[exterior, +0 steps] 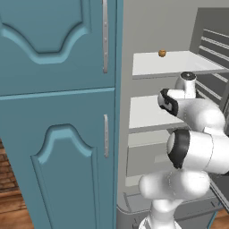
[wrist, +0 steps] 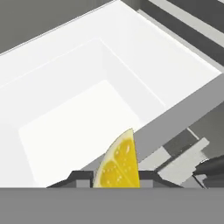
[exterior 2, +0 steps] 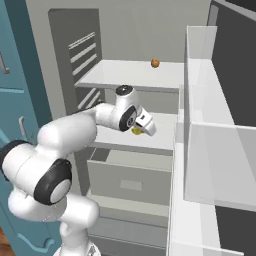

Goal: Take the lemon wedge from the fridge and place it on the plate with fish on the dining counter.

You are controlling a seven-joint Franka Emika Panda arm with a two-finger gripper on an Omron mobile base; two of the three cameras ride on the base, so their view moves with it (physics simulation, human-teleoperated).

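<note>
The hand (exterior 2: 139, 129) is inside the open fridge (exterior 2: 150, 30), over the middle shelf (exterior 2: 155, 142), and it is clenched on the lemon wedge (wrist: 118, 164), which sits between the fingers at the shelf's front edge. A small brown ball (exterior: 162, 53) rests on the upper shelf. So the pick looks done; what remains is pulling clear, travelling to the plate with fish, and setting the wedge down there.
</note>
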